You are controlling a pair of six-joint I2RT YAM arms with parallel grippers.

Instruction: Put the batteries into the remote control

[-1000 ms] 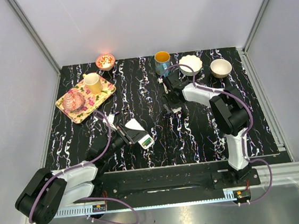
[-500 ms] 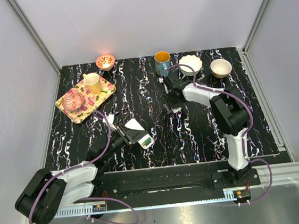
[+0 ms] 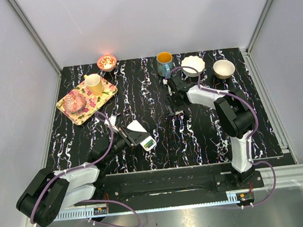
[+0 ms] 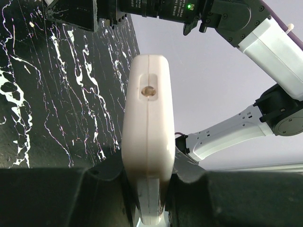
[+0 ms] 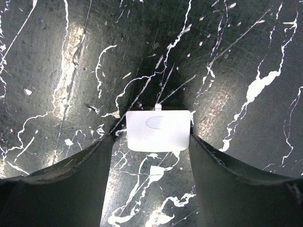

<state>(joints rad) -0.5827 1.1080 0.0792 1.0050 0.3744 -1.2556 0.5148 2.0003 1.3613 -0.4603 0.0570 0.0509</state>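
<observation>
While the left end effector clamps the remote on edge, the right end effector, jaws pinching a small white cover against the desk, could let it slip.

A small white plastic cover, rectangular with a ribbed oval grip mark and a little tab on its far edge, sits between the right gripper jaws. Both jaws touch its sides. Beneath lies the black, white-veined surface.
</observation>
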